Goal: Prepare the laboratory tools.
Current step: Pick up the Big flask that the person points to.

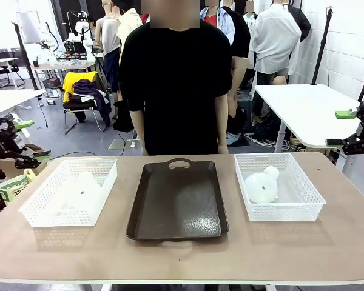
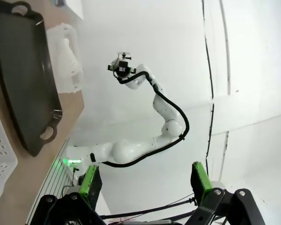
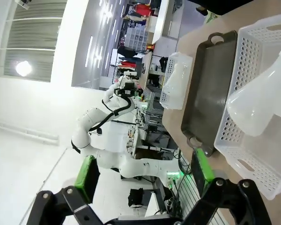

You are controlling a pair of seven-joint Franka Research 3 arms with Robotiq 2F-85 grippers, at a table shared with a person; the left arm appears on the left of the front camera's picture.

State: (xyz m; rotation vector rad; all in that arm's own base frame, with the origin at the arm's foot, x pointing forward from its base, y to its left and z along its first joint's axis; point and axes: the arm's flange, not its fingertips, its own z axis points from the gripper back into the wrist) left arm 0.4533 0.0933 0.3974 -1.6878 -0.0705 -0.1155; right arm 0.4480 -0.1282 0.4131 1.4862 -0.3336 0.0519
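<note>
- A tan tabletop (image 1: 182, 260) carries three containers set side by side in a row.
- Centre: a dark brown tray (image 1: 177, 206), with a handle at its near end and another at its far end, lies flat between the two baskets and apart from both.
- Left: the white lattice left basket (image 1: 59, 217) holds the left flask (image 1: 82, 189), frosted white and on its side, base toward the near edge, neck pointing far.
- Right: the right basket (image 1: 285, 212) holds the right flask (image 1: 262, 185), likewise on its side, base near and neck far.
- Off the tabletop's left edge the left gripper (image 1: 31, 143) hangs in the air, jaws wide apart and empty, green pads facing each other.
- Off the right edge, about level with the far side, the right gripper (image 1: 338, 128) hovers with its jaws also wide and empty.
- At the far edge a person (image 1: 173, 85) in a black top stands behind the tray, arms down at the sides.
</note>
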